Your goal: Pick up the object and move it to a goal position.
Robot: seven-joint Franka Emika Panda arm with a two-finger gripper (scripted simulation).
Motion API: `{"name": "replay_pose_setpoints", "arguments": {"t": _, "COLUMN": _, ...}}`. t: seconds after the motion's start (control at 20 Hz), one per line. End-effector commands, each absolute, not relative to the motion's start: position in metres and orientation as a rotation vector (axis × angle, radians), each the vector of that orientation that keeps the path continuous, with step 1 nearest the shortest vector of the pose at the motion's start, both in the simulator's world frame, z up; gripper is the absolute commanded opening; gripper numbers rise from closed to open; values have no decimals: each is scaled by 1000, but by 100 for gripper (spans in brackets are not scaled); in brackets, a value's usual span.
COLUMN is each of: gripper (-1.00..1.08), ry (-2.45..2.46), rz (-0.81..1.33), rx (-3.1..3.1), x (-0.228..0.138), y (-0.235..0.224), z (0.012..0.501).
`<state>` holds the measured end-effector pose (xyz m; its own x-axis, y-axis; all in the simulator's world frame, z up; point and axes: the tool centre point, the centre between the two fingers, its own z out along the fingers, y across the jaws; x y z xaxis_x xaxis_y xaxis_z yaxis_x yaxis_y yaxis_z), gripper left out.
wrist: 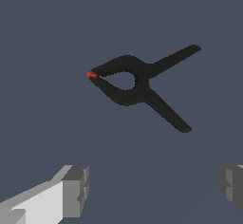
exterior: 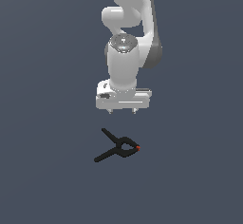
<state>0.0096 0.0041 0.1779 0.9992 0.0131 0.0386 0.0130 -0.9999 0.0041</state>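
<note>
The object, a small black spring clamp (exterior: 118, 147), lies flat on the dark grey surface. Its two thin handles splay toward the exterior view's left and its looped jaw with the orange-red tip (exterior: 137, 147) points to the exterior view's right. My gripper (exterior: 122, 110) hangs above and behind it, open and empty, apart from the clamp. In the wrist view the clamp (wrist: 137, 83) lies beyond my two grey fingertips (wrist: 76, 190), which stand wide apart with nothing between them.
The white arm (exterior: 126, 42) rises straight up from the gripper. Plain dark grey floor (exterior: 47, 171) lies all around, with no other objects in view.
</note>
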Motion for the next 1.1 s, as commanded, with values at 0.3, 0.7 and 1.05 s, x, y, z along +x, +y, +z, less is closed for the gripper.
{"name": "replay_pose_setpoints", "arguments": {"t": 0.3, "gripper": 28, "ry": 55, "rz": 75, "rx": 3149, "x": 11, "y": 19, "z": 180}}
{"name": "replay_pose_setpoints", "arguments": {"t": 0.7, "gripper": 28, "ry": 75, "rz": 76, "rx": 3151, "x": 12, "y": 18, "z": 178}}
{"name": "replay_pose_setpoints", "arguments": {"t": 1.05, "gripper": 28, "ry": 162, "rz": 82, "rx": 3159, "x": 13, "y": 12, "z": 169}}
